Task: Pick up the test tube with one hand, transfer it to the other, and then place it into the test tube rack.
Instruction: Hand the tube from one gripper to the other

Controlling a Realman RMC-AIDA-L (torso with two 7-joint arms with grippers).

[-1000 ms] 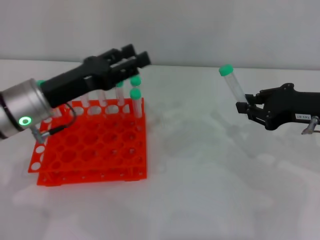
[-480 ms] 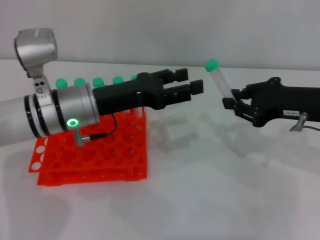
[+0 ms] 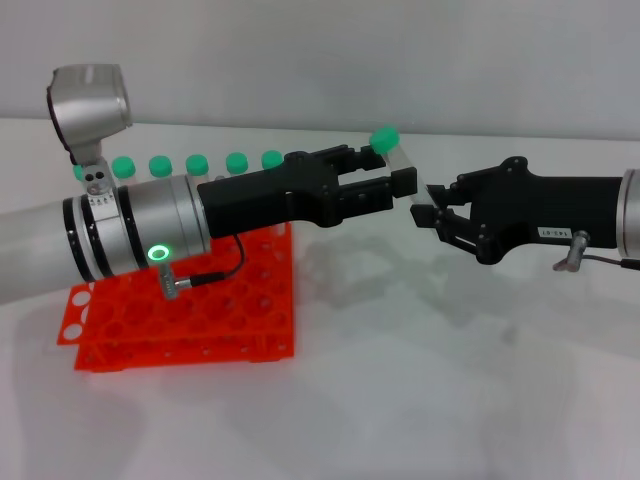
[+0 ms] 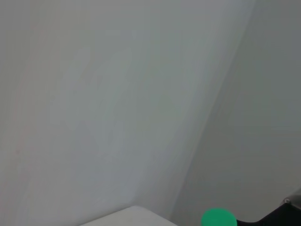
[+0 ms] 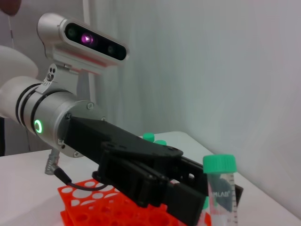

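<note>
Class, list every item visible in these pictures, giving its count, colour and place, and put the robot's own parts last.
test tube: one, clear with a green cap, in the air between the two grippers
test tube rack: one, orange-red, on the table at the left
capped tubes: at least five green caps along the rack's far row
table: one, white
left gripper: black, green-ringed silver arm, open around the tube
right gripper: black, white label, holding the tube's lower end

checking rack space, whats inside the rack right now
A back row of green-capped tubes stands in the rack; the front holes that show look empty. The left arm covers the middle rows, so those holes cannot be checked.
</note>
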